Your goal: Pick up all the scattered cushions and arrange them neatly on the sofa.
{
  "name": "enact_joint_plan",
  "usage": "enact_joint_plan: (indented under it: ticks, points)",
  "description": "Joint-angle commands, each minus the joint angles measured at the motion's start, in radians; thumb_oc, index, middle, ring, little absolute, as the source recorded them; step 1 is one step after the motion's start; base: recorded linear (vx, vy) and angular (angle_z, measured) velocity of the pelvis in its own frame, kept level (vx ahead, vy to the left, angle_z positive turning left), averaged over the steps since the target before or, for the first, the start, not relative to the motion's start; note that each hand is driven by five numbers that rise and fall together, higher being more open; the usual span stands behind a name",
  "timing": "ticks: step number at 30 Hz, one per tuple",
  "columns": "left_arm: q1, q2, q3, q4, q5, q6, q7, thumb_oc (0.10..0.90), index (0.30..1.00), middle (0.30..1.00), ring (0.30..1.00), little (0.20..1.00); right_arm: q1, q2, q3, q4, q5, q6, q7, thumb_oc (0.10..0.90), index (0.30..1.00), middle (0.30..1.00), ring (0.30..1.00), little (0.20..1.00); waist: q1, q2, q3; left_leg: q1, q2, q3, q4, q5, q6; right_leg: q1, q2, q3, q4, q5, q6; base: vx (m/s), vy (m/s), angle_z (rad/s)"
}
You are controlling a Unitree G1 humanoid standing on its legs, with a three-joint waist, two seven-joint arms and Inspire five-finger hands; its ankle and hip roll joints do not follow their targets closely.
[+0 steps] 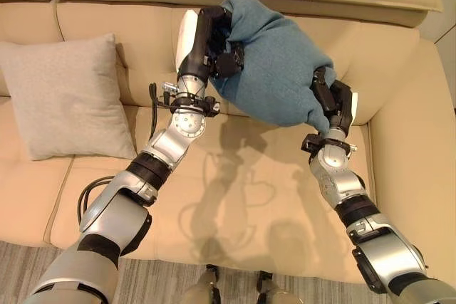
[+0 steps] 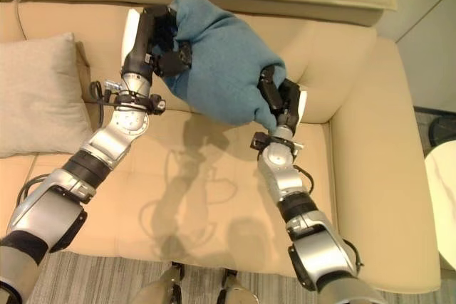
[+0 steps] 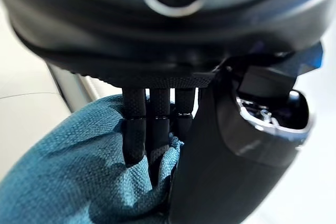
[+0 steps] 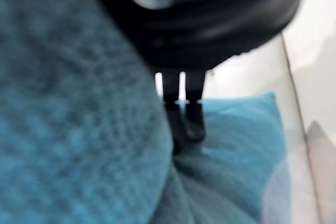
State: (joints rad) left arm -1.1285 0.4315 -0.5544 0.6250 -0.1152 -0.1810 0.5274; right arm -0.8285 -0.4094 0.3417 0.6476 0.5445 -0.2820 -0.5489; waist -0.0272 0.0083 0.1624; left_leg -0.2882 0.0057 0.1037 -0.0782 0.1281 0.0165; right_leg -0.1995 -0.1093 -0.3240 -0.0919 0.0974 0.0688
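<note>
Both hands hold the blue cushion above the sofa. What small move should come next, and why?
Probably lower the blue cushion straight onto the sofa seat and lean it against the backrest. The left hand and right hand grip it at opposite sides in the air, its shadow falls on the bare seat, and the beige cushion already stands at the left.

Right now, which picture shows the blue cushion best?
The left eye view: the whole blue cushion shows there, held above the sofa between both robot hands. The right eye view matches it. The wrist views show just close-up blue cloth.
</note>
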Motion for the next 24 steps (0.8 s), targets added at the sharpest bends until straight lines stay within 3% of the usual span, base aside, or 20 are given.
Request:
enact_joint_plan:
  ticks: [1,8,18,24]
  points:
    - [-0.293,-0.051,-0.100,-0.143,0.093,-0.211,0.034,0.400,0.300,0.300,0.300,0.300,-0.409,-0.008,-0.008,-0.181,-0.143,-0.239,0.024,0.400,0.300,0.300,0.300,0.300,0.030,-0.009,-0.131,0.035,0.044,-0.002,-0.009,-0.107,-0.105,0.060,0.010,-0.034,0.005,-0.121,0.062,0.02,-0.002,-0.03]
    - [-0.245,-0.058,-0.021,-0.217,0.056,-0.221,0.075,0.400,0.300,0.300,0.300,0.300,-0.384,-0.055,-0.017,-0.232,-0.240,-0.228,-0.028,0.400,0.300,0.300,0.300,0.300,0.037,-0.021,-0.126,0.006,0.049,-0.009,-0.009,-0.099,-0.111,0.030,0.016,-0.037,0.005,-0.123,0.059,0.00,-0.002,0.01]
    - [-0.044,-0.093,0.056,-0.411,-0.037,-0.233,-0.051,0.400,0.300,0.300,0.300,0.300,-0.155,-0.136,-0.181,-0.362,-0.289,-0.234,-0.045,0.400,0.300,0.300,0.300,0.300,0.046,-0.014,-0.138,0.048,0.045,-0.031,-0.009,-0.103,-0.103,0.085,0.020,-0.057,0.005,-0.144,0.049,0.02,-0.020,0.07]
    - [0.012,-0.118,0.068,-0.451,-0.073,-0.223,-0.094,0.400,0.300,0.300,0.300,0.300,-0.116,-0.140,-0.213,-0.379,-0.280,-0.227,-0.030,0.400,0.300,0.300,0.300,0.300,0.055,-0.007,-0.142,0.086,0.043,-0.038,-0.009,-0.106,-0.102,0.130,0.022,-0.067,0.005,-0.156,0.045,0.02,-0.040,0.04]
